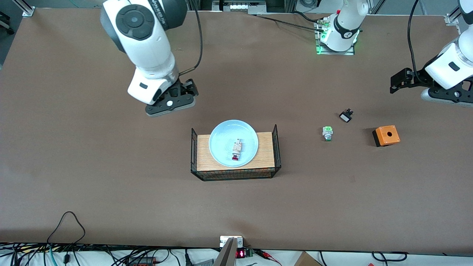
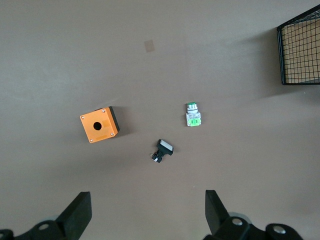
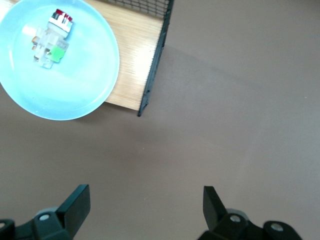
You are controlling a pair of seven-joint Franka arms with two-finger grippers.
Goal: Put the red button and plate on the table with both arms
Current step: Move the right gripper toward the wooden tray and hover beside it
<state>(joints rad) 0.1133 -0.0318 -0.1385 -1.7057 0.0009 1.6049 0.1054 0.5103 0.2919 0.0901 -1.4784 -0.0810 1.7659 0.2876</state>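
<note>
The light-blue plate (image 1: 221, 142) rests on a small light-wood board (image 1: 264, 155) with black wire ends, in the middle of the brown table (image 1: 111, 184). The red button (image 1: 237, 149) lies in the plate, its red cap toward the front camera. The right wrist view shows the plate (image 3: 75, 85) and the red button (image 3: 51, 37) too. My right gripper (image 1: 170, 103) hangs open over bare table beside the board, toward the right arm's end; the right gripper (image 3: 146, 207) holds nothing. My left gripper (image 1: 445, 96) is open and empty over the left arm's end of the table, as the left gripper (image 2: 148, 210) shows.
A green-capped switch (image 1: 327, 133), a small black switch (image 1: 346, 116) and an orange box with a hole (image 1: 386, 135) lie on the table between the board and the left gripper. Cables run along the table edge nearest the front camera.
</note>
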